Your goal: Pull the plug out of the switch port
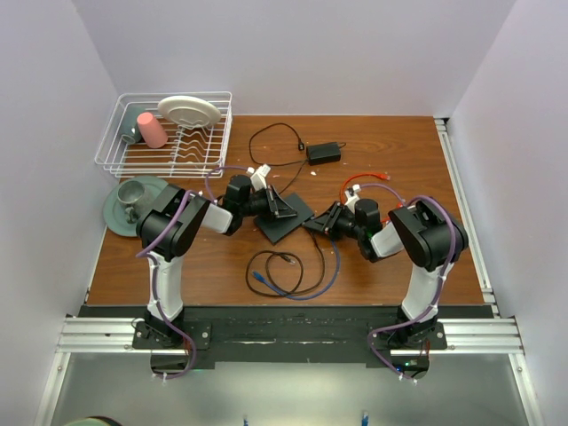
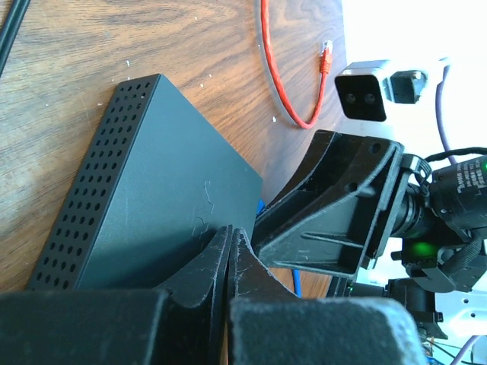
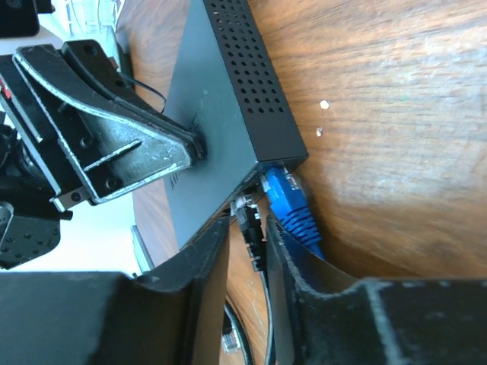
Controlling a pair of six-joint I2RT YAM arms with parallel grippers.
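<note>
The switch is a flat black box lying at mid-table. My left gripper is shut, and its tips rest on the switch's top face. In the right wrist view a blue plug sits in a port at the corner of the switch. A black plug is at the port beside it. My right gripper stands narrowly open, one finger on each side of the black plug, the right finger against it. It is at the switch's right edge in the top view.
A wire dish rack with a pink cup and a white plate stands back left. A green plate holds a metal cup. A power brick, a red cable and coiled cables lie around the switch.
</note>
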